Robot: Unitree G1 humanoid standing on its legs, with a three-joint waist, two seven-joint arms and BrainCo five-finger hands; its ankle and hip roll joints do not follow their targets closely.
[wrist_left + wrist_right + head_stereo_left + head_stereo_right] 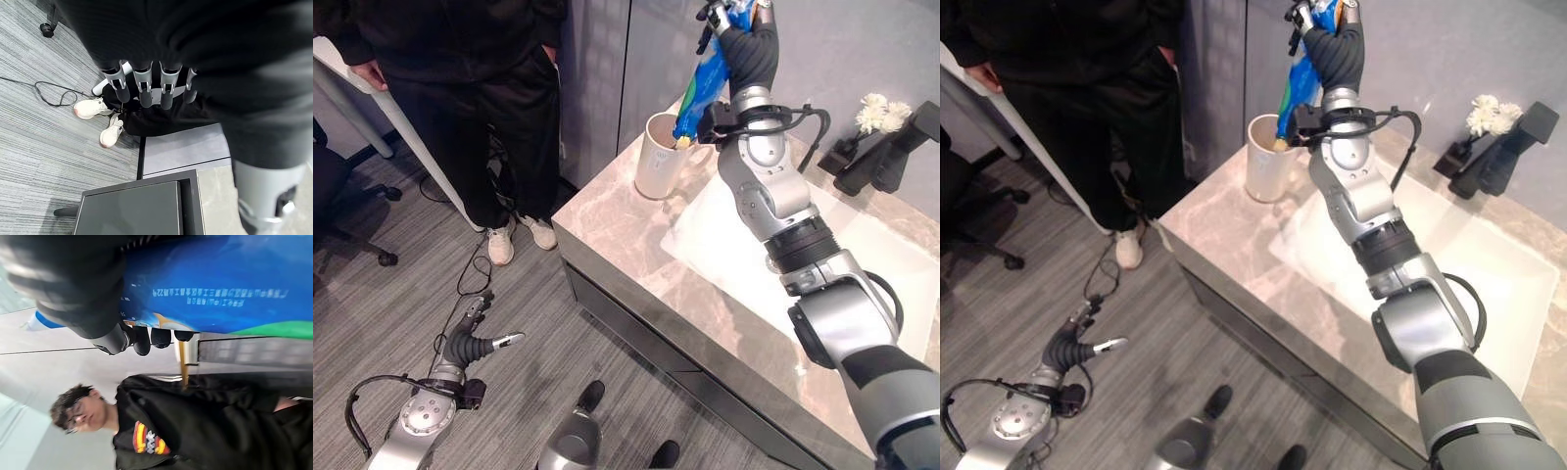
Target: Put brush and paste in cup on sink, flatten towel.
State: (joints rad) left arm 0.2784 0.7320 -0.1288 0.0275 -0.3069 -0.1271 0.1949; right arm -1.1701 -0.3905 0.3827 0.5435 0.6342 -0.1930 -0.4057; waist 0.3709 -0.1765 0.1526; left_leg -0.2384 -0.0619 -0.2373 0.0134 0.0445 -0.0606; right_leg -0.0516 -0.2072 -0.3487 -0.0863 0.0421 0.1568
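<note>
1. At 7 o'clock in the left eye view, our left hand (470,338) hangs low over the grey striped floor (401,323), well apart from the counter. Its fingers (142,88) stand straight in a relaxed row, a little apart from one another, holding nothing.

2. At 10 to 11 o'clock a person (470,88) in dark clothes and white shoes (501,243) stands on the floor just off the counter's corner, beside a white table edge (372,108).

3. Near 12 o'clock a white cup (658,157) stands upright on the marble counter (607,230), close to the corner of the sink basin (744,255). Something yellowish shows at its rim; we cannot tell what it is.

4. Just right of the cup, at 12 to 1 o'clock, our right hand (744,39) is raised above it. Its fingers (142,339) are curled round the blue and green toothpaste tube (703,83), pinching it at the upper part. The tube hangs tilted, its lower end at the cup's mouth; we cannot tell whether it touches the rim.

5. At 2 o'clock, a black faucet (891,147) stands on the far side of the basin, with a small dark vase of white flowers (876,116) just beside it.

6. The basin runs from centre toward 4 o'clock, white inside, set into the marble.
</note>
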